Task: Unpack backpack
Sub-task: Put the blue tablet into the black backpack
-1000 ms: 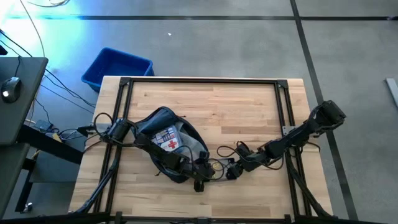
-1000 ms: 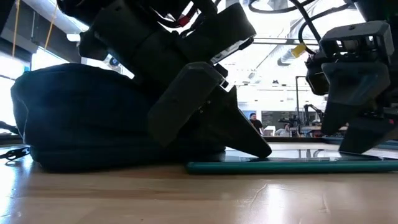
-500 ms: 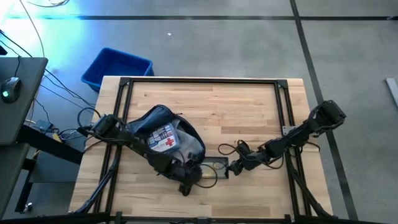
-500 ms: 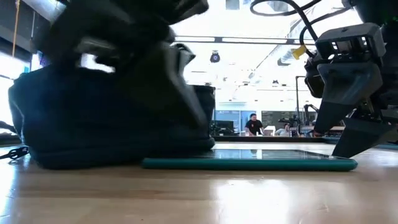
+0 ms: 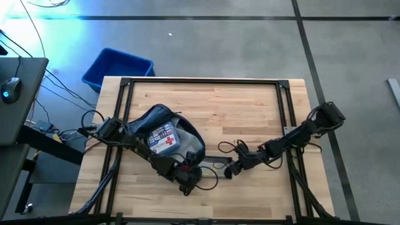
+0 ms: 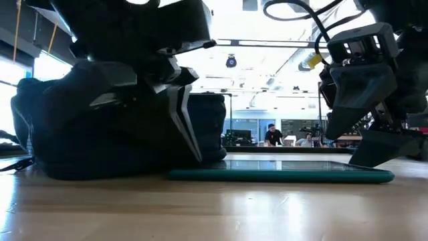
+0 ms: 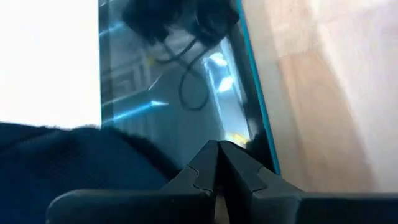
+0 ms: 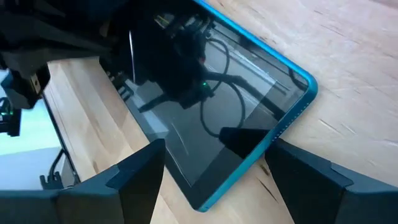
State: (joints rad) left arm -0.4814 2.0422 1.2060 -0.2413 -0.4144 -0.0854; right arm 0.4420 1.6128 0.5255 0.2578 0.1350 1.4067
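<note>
Since a second ago the left arm has shifted slightly toward the table's left, and the tablet [image 6: 281, 175] has slid with it, more of its teal-edged slab now lying clear of the backpack [image 5: 164, 139].

From above, the backpack sits at about nine o'clock from the table's [image 5: 250, 106] centre, mouth open, a small pouch with a red cross [image 5: 164, 139] showing inside. The tablet is hard to find in the high view, mostly covered by arms and cables. In the low view it lies flat on the wood, one end tucked against the bag.

Left gripper [image 7: 217, 163] is at the backpack's six o'clock side, fingers pressed together with nothing between them, tips over the tablet's glass. Its own view is half blocked by dark fabric.

Right gripper [image 8: 211, 165] is at the tablet's three o'clock end, fingers apart and straddling a corner. Whether they touch it cannot be told.

A blue bin [image 5: 117, 67] stands on the floor beyond the table's eleven o'clock corner.
</note>
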